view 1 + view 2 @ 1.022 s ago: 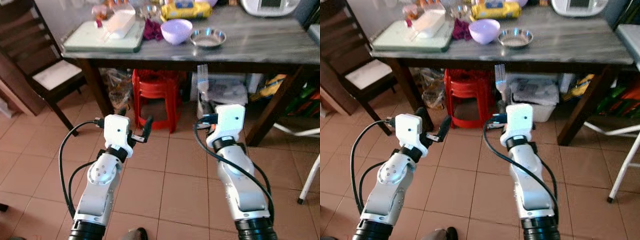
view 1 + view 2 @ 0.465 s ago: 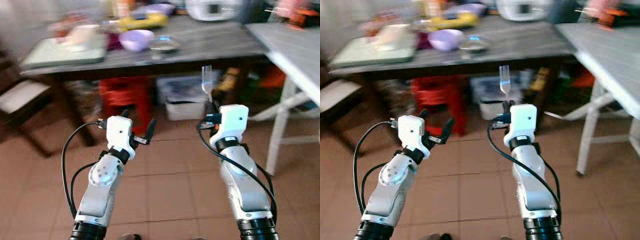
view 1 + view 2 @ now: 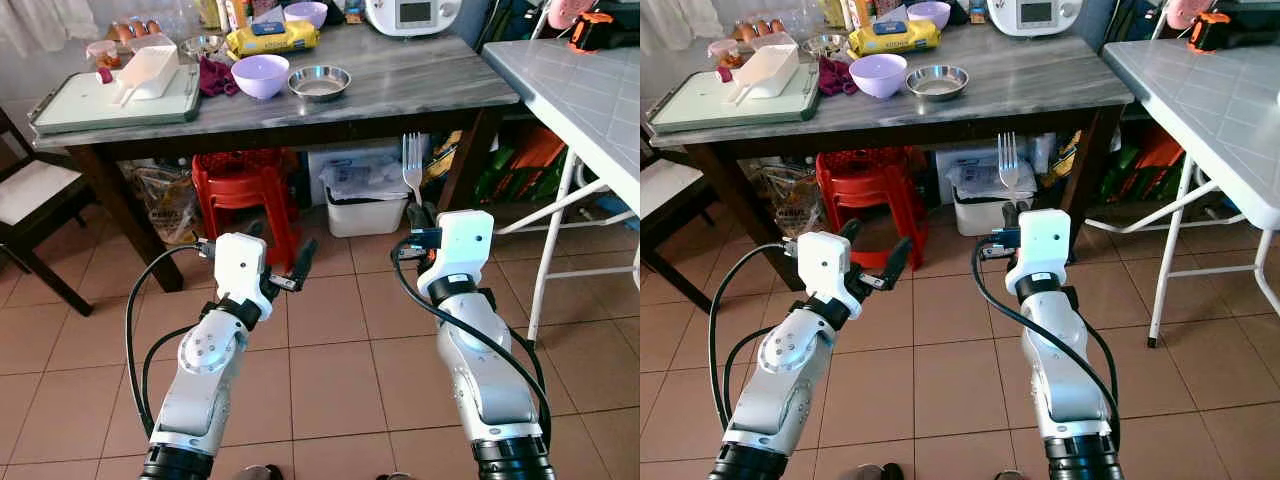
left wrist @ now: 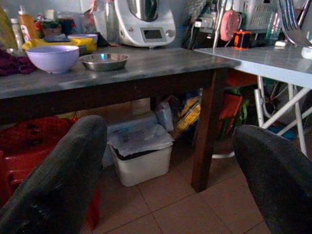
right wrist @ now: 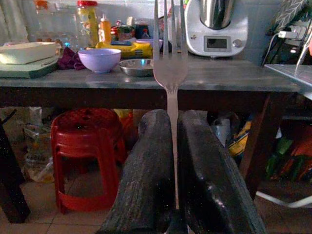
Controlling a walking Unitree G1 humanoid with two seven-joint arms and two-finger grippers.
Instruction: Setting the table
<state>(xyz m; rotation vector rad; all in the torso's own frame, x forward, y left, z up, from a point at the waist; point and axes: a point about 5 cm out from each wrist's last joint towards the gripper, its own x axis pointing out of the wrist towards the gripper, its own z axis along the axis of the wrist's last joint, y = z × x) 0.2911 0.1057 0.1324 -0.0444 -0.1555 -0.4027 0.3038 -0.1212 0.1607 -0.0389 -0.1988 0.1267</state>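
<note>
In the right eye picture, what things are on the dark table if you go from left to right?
White tray → white scoop-shaped container → purple cloth → lilac bowl → steel bowl → white kitchen machine.

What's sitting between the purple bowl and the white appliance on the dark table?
A steel bowl sits between the purple bowl and the white appliance, on the dark table; clearest in the left eye view.

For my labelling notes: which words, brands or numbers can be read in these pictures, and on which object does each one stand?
None can be read.
Yellow package: blue label, print too small.
White kitchen appliance: display panel, blurred.
Sauce bottle: label unreadable.
</note>
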